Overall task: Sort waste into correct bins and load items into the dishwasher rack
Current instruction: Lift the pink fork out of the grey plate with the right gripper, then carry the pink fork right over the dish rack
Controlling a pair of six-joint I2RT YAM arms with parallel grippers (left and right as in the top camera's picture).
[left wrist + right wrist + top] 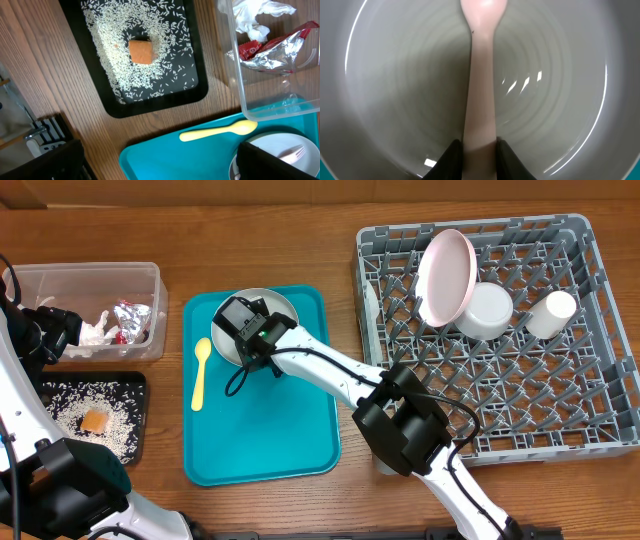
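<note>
Wooden surface (260, 240) carries a teal tray (270, 430). There my right pincer (479, 150) is clamped on a pinkish fork (481, 90) lying in the grey-green plate (560, 100), with a yellow spoon (200, 375) beside it. My left pincer (50, 330) is apart.

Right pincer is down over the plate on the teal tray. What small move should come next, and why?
Probably a short straight lift. In the right wrist view the pincer presses both sides of the pink utensil, which lies flat on the grey plate. It looks gripped, so raising it clear of the plate comes before carrying it to the rack.
</note>
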